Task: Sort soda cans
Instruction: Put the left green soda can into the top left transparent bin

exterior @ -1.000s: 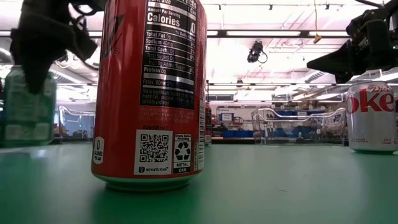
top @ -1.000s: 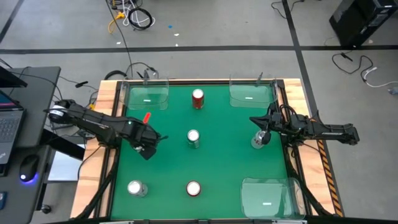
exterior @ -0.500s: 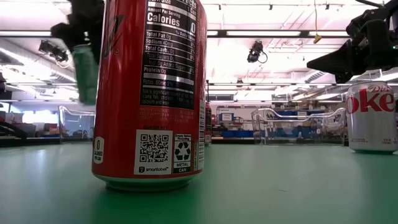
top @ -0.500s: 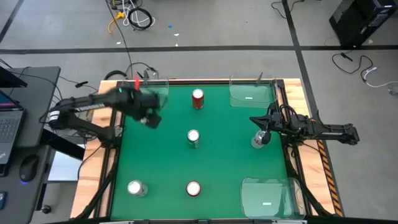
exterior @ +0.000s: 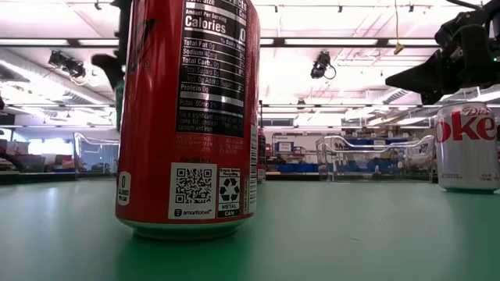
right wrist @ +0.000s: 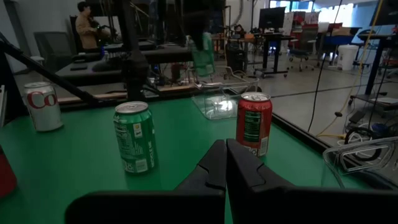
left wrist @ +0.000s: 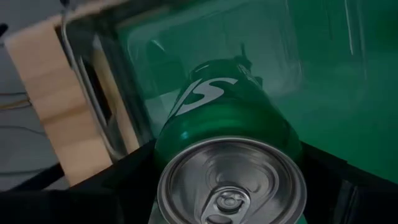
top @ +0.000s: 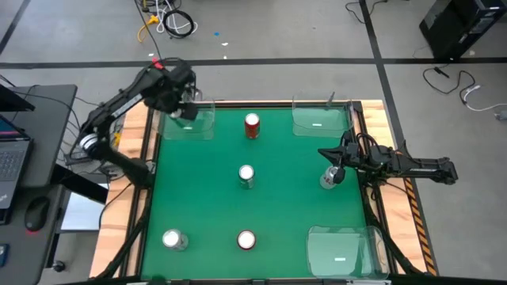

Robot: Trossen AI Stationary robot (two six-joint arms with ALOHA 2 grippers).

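My left gripper (top: 184, 109) is shut on a green can (left wrist: 224, 109) and holds it in the air over the clear far-left tray (top: 198, 127). The low view shows a sliver of that can (exterior: 119, 90) behind the big red can (exterior: 187, 117). Five other cans stand upright on the green mat. They are a red one (top: 252, 125), a green one (top: 246, 176), a silver one (top: 173, 239), a red one (top: 246, 240) and a silver one (top: 329, 180). My right gripper (top: 336, 165) is shut (right wrist: 225, 163). It hovers just beside that last silver can. My left gripper pinches the green can between its two fingers (left wrist: 130, 171), one on each side of the can's upper wall (left wrist: 186, 134) just below the silver top. The can is lifted clear and hangs over the tray's floor.
Clear trays sit in the far-left, far-right (top: 319, 120) and near-right (top: 342, 252) corners. A wooden frame (top: 135, 127) borders the mat. There is open mat between the standing cans. A laptop and mouse lie off the left side. A person stands far off in the room (right wrist: 84, 25).
My left gripper has carried the green can from the mat's left middle toward the far edge, rising as it went. It now holds the can over the far-left tray. My right arm has kept still.
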